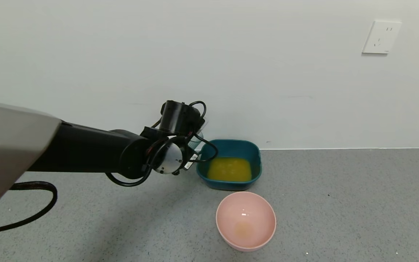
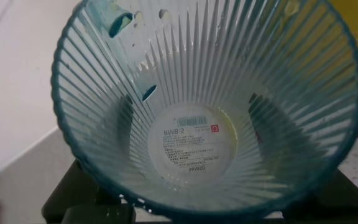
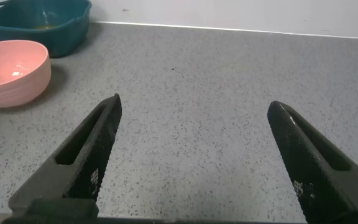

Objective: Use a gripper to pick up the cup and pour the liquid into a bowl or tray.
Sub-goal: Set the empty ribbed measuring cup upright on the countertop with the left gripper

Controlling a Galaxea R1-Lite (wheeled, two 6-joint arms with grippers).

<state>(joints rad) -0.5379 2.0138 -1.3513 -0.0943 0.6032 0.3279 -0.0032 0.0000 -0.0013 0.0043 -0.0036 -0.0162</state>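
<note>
tipping at centre frame, the black left gripper (image 1: 195,136) clamps the ribbed clear blue-grey plastic cup (image 2: 207,99), seemingly emptied; last drips could miss the dark teal squarish tub (image 1: 255,149) holding orange liquid (image 1: 230,169). right gripper (image 3: 194,155) gapes wide.

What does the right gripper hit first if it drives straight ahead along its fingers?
Probably the white wall: the right gripper is open, and bare floor runs ahead to the white wall. The pink bowl and teal tub sit off to one side.
</note>
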